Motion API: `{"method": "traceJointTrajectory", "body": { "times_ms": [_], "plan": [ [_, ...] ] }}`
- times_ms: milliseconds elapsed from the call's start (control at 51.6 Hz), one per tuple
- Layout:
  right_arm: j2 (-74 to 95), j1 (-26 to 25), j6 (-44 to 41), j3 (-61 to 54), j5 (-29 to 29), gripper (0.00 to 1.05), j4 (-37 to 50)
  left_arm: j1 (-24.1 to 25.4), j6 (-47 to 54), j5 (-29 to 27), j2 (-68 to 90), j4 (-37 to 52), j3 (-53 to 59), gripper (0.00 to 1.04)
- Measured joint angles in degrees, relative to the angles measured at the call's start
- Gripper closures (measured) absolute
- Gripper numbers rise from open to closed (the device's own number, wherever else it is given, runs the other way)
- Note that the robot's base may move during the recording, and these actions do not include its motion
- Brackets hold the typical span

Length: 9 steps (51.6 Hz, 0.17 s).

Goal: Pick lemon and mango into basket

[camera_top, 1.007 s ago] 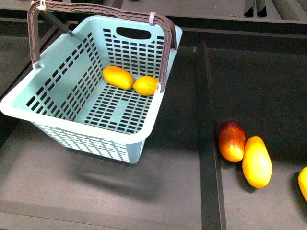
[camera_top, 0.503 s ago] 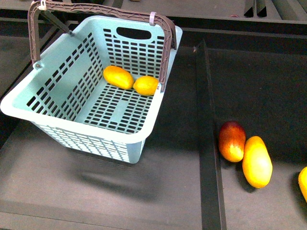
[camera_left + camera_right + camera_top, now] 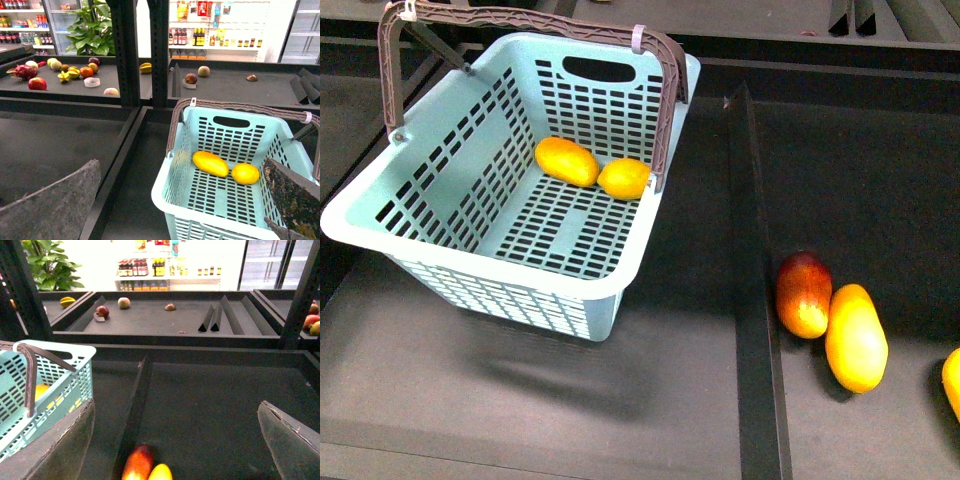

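With the mango and lemon seen lying touching in the basket, below and ahead of the spread-open, empty left gripper and off to one side of the equally spread, empty right gripper, the task is judged finished and only a retreat is called for.

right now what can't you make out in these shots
- Yellow fruit at the front view's right edge: cut off by the frame, kind unknown.
- Fruit in the basket, right wrist view: mostly hidden behind the slotted wall.
- Left pincer and right pincer: only the fingers' inner faces show, wide apart.
- Far shelf fruits, left wrist view: some too small to name.

Red-yellow mango touches a yellow mango — right of divider.
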<state>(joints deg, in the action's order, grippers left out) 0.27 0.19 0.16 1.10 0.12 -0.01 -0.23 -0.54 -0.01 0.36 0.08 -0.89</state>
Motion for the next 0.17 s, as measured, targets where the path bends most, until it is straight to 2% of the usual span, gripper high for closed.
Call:
{"method": "traceJointTrajectory", "body": {
  "times_ms": [174],
  "plan": [
    [0.0, 0.0, 0.0, 0.0, 0.0, 0.09, 0.0, 0.0, 0.0, 0.0, 0.0, 0.0, 0.0, 0.07]
  ]
}}
